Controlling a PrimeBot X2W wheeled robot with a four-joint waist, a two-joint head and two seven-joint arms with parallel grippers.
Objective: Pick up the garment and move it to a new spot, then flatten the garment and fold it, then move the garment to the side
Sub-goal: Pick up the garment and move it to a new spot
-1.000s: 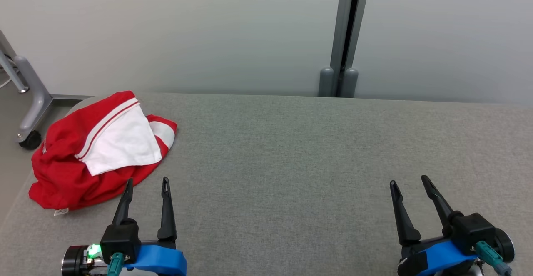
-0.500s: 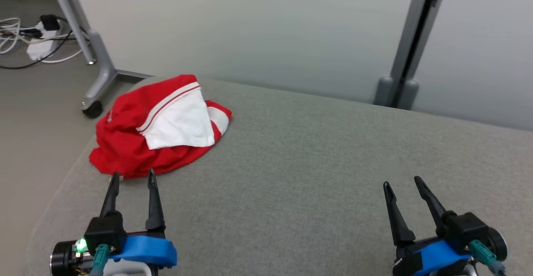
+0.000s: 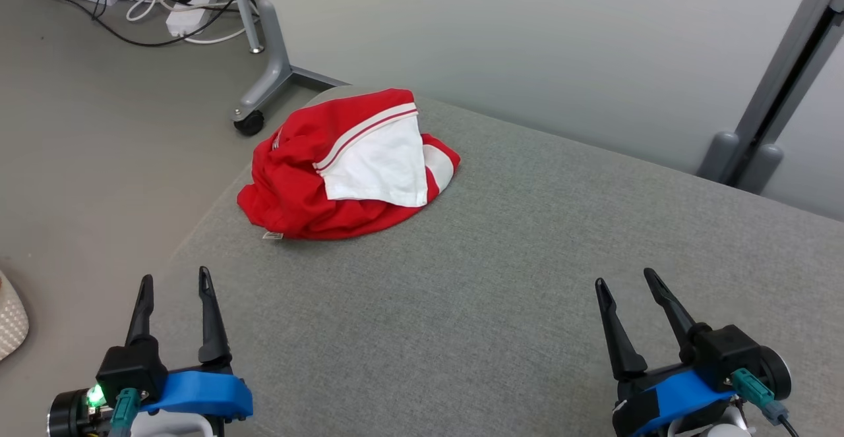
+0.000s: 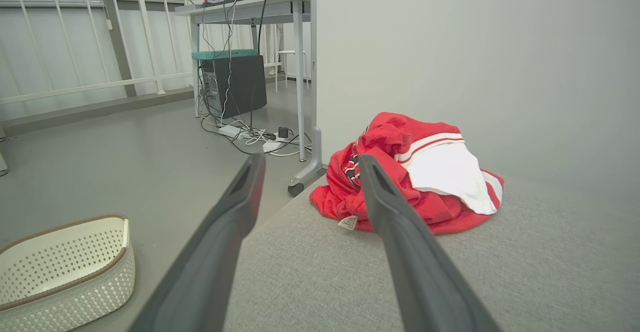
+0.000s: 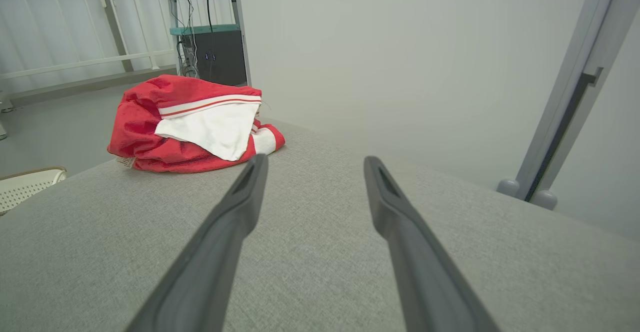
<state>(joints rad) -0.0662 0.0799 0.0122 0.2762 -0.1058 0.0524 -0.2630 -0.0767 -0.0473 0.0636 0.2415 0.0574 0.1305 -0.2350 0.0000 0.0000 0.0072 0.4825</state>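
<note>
A crumpled red garment [image 3: 297, 186] with a white panel and white stripes lies bunched at the far left corner of the grey fabric table [image 3: 501, 279]. In the left wrist view the garment [image 4: 440, 172] sits ahead and to the right of my fingers; in the right wrist view the garment [image 5: 195, 124] lies ahead to the left. My left gripper [image 3: 173, 280] hovers open at the table's near left edge, well short of the cloth. My right gripper [image 3: 623, 279] stands open at the near right, empty.
Left of the table is bare floor with a white perforated basket [image 4: 60, 267], a wheeled desk leg [image 3: 260, 87] and a tangle of cables and power strips [image 3: 151, 2]. A grey wall and a grey post [image 3: 771, 101] stand behind the table.
The head camera has swung left, so the garment now appears nearer the picture's middle and more floor shows. Both grippers stay open and have moved sideways with the camera, still showing at the bottom.
</note>
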